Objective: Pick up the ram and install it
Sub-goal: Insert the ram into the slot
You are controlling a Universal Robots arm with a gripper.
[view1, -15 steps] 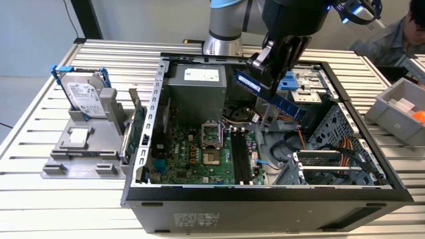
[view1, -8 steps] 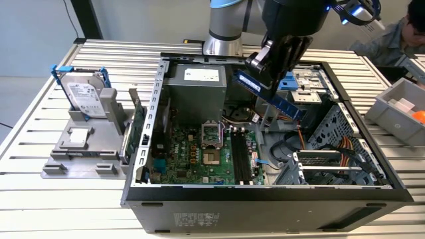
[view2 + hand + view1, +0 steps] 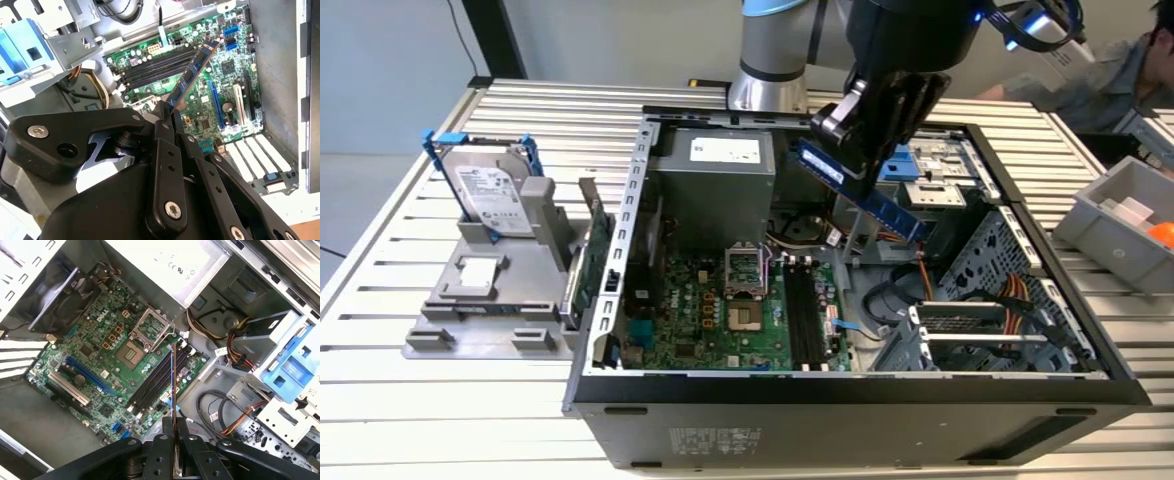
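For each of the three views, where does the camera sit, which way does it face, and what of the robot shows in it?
Exterior view: off the arm, looking down into the open computer case; the gripper holds the ram above it.
Second wrist view: on the arm, looking past the fingers along the ram to the motherboard.
First wrist view: on the arm, seeing the ram edge-on over the memory slots.
Shared: both wrist views show ram and motherboard.

Open case top, bare memory slots, drive cage and cables crowding beside them
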